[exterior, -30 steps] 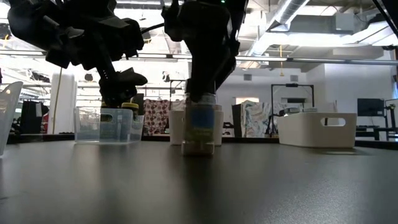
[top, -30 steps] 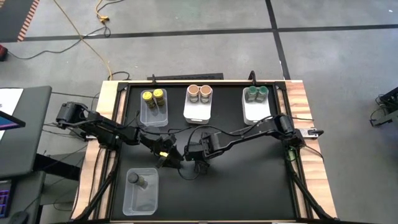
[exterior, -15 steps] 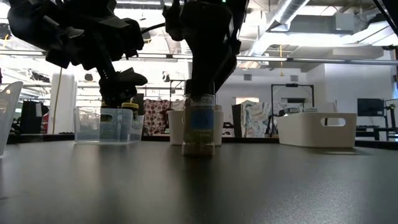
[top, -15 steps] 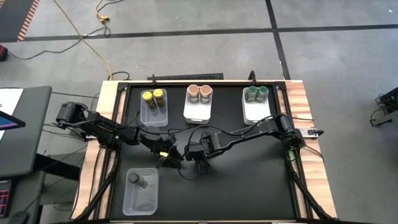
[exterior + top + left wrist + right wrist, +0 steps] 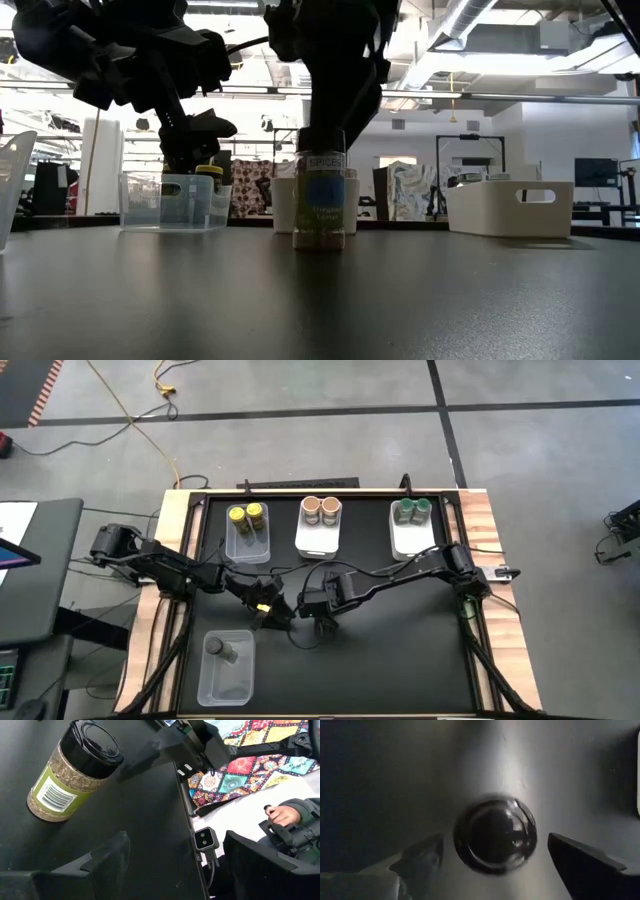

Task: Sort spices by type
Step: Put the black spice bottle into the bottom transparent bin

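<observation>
A spice jar (image 5: 320, 205) with a dark lid (image 5: 495, 834) stands upright on its base on the black table, mid-table. My right gripper (image 5: 495, 865) hovers right above it, open, one finger on either side of the lid and clear of it. In the high view this gripper (image 5: 322, 622) hides the jar. My left gripper (image 5: 270, 618) waits open just left of the jar (image 5: 75, 770). More spice jars stand in bins: yellow tops (image 5: 247, 514), tan tops (image 5: 320, 510), green tops (image 5: 411, 510), and one grey top (image 5: 215, 647).
Three bins line the far edge: a clear one (image 5: 248, 540) and two white ones (image 5: 320, 538) (image 5: 412, 538). A clear bin (image 5: 228, 675) stands at the near left. A person's hand (image 5: 280, 815) shows beyond the table. The near right of the table is bare black surface.
My right gripper has opened and let go of the dark-lidded jar, then risen a little above it. The jar stays upright on the table where it was set.
</observation>
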Controlling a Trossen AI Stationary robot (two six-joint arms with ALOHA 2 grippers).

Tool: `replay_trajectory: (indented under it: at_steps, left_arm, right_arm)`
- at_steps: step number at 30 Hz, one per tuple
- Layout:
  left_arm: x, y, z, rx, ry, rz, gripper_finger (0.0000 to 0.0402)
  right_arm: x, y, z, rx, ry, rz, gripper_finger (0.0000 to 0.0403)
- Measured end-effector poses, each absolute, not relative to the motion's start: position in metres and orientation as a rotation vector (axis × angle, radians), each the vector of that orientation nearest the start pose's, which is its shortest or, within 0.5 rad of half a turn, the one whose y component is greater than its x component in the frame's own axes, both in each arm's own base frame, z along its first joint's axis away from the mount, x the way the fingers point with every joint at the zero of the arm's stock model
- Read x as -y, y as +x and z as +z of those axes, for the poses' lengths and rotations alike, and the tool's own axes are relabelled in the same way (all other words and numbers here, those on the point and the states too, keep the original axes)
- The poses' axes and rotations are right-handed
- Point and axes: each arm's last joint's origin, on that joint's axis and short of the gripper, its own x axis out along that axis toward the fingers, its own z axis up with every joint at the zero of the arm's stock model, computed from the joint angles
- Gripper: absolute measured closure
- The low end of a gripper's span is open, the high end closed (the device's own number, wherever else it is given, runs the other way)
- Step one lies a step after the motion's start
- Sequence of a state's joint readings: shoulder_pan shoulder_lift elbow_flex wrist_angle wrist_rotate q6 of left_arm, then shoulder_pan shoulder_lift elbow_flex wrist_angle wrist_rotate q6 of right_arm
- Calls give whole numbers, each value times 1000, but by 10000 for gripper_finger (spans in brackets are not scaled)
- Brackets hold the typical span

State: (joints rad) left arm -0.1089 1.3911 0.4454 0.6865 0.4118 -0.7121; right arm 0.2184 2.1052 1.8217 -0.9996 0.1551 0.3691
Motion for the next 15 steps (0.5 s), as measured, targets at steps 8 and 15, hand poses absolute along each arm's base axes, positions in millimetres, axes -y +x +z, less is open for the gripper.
replay_trajectory:
  at_steps: [8,15]
  left_arm:
    - [39,254,176,-409,-703,-381,93]
    - [39,263,187,-375,-568,-345,93]
  right_arm:
    - [-82,402,265,-1218,49,-258,38]
    - [-88,364,311,-1159,3,-265,38]
